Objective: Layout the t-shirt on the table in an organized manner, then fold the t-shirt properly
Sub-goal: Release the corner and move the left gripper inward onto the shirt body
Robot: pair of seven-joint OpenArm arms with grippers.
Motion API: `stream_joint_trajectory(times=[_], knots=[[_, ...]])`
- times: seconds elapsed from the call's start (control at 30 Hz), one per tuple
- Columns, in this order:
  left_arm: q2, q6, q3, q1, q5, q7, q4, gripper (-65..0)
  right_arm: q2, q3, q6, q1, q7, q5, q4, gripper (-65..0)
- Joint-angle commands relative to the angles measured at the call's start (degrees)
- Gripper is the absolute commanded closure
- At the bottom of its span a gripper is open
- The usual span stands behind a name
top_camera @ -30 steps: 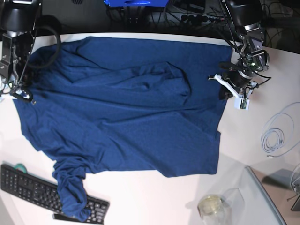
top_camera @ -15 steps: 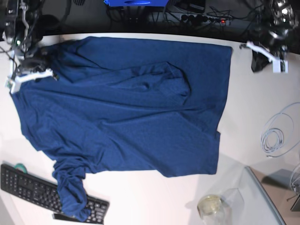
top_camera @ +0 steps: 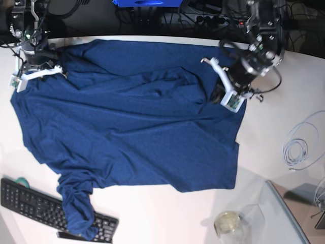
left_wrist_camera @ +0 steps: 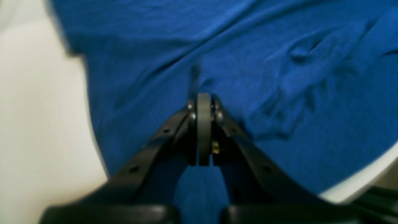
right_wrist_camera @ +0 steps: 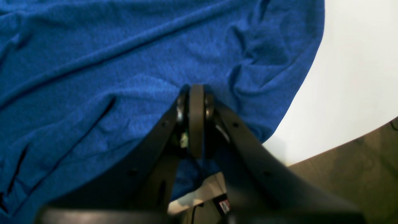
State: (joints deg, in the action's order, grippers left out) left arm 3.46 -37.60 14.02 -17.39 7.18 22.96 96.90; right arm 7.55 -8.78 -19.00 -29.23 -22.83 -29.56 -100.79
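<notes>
The wrinkled navy-blue cloth t-shirt (top_camera: 132, 117) is lying spread on the white desk (top_camera: 274, 122), under both pincers, left (top_camera: 216, 94) and right (top_camera: 36, 65), each pressed together, gripping nothing.

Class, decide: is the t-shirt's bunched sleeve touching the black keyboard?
Touching. The base view shows the t-shirt sleeve draped over the keyboard, covering part of its keys.

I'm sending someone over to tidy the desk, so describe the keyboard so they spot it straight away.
Start from the white table, most of it covered by a spread navy t-shirt. Follow the shirt to its near left corner in the base view, where a bunched sleeve hangs down. The black keyboard lies there at an angle, its right end sticking out past that sleeve; it is the only flat, dark, keyed object there.
</notes>
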Motion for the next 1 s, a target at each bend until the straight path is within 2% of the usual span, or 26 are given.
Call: stream_joint_trajectory(times=[0.0,0.03,0.1,0.27,0.33,0.43,0.5,0.6,0.77,0.97], knots=[[-0.34,0.81,-0.79,1.78,-0.1,0.73,1.08,-6.9,0.4,-0.32,0.32,0.0,1.25,0.15,-0.88,0.0],[-1.05,1.17,-1.93,3.54,0.42,3.02,0.99,-13.2,0.4,-0.32,0.32,0.0,1.25,0.15,-0.79,0.0],[-2.01,1.43,-4.13,6.53,0.78,7.15,0.81,-18.4,0.4,-0.32,0.32,-0.17,1.25,0.15,-0.79,0.0],[-2.19,1.52,-12.48,12.68,0.78,19.28,-1.3,-18.6,0.4,-0.32,0.32,-0.79,1.25,0.15,-0.79,0.0],[-2.19,1.69,-14.33,13.39,0.78,21.22,-2.09,-19.4,0.4,-0.32,0.32,-0.79,1.25,0.15,-0.79,0.0],[-2.01,5.56,-16.09,13.04,0.78,21.65,-2.18,-20.4,0.32,-0.32,0.32,-0.79,1.25,0.15,-0.79,0.0],[-1.84,7.76,-17.32,12.95,0.78,21.65,-2.18,-25.3,0.32,-0.5,0.32,-0.79,1.25,0.15,-0.79,0.0],[-1.84,8.11,-18.37,12.86,0.78,21.74,-2.18,-31.6,0.32,-0.41,0.32,-0.79,1.25,0.15,-0.79,0.0],[-1.75,8.29,-22.15,12.86,0.78,21.83,-5.08,-31.6,0.32,-0.41,0.32,-0.79,1.25,0.15,-0.79,0.0],[-1.93,8.37,-22.77,12.86,0.78,21.74,-10.0,-31.4,0.32,-0.5,0.32,-0.79,1.25,0.15,-0.79,0.0]])
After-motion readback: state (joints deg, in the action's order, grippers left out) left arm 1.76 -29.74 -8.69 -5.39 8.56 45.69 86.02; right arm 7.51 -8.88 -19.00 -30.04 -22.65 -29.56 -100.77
